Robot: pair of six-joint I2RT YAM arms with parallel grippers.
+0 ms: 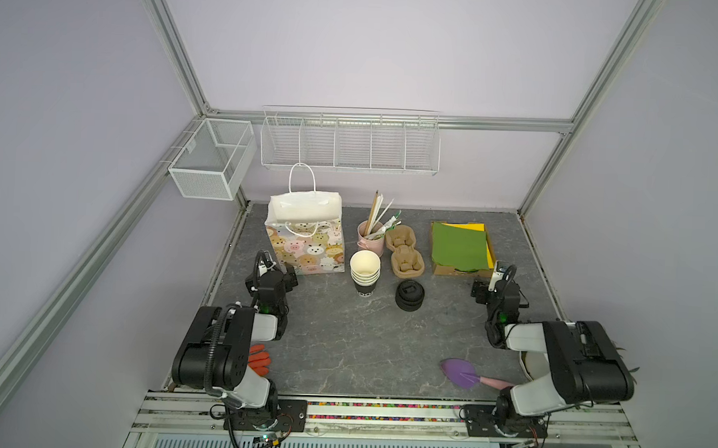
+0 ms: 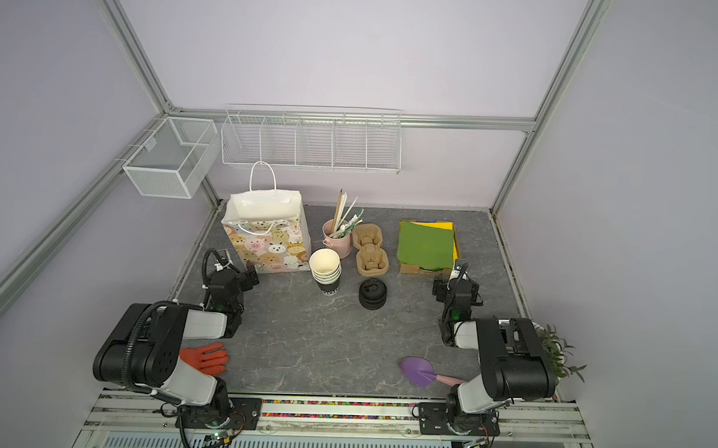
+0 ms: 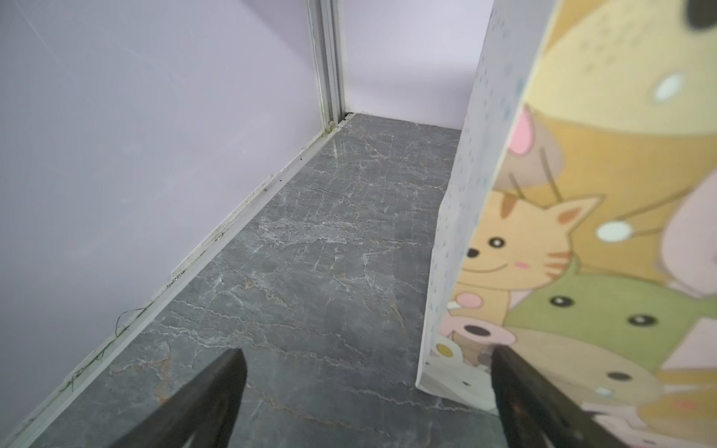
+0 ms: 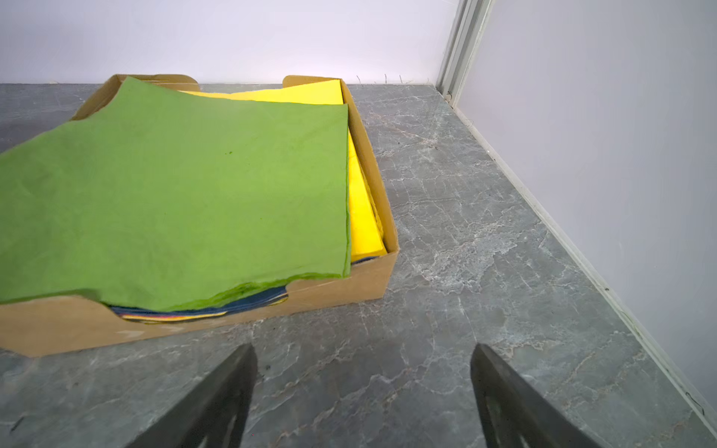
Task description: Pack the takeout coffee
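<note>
The takeout coffee things are in view mid-table. A paper bag printed with cartoon animals stands open at the back left. My left gripper hangs open at the bag's near left corner, with the bag close beside one finger and nothing between the fingers. My right gripper is open over bare table, just in front of a cardboard box of green and yellow paper sheets.
Mid-table stand a stack of black-sided cups, a stack of black lids, a pulp cup carrier and a pink cup of straws. An orange glove and a purple scoop lie near the front. Wire baskets hang on the walls.
</note>
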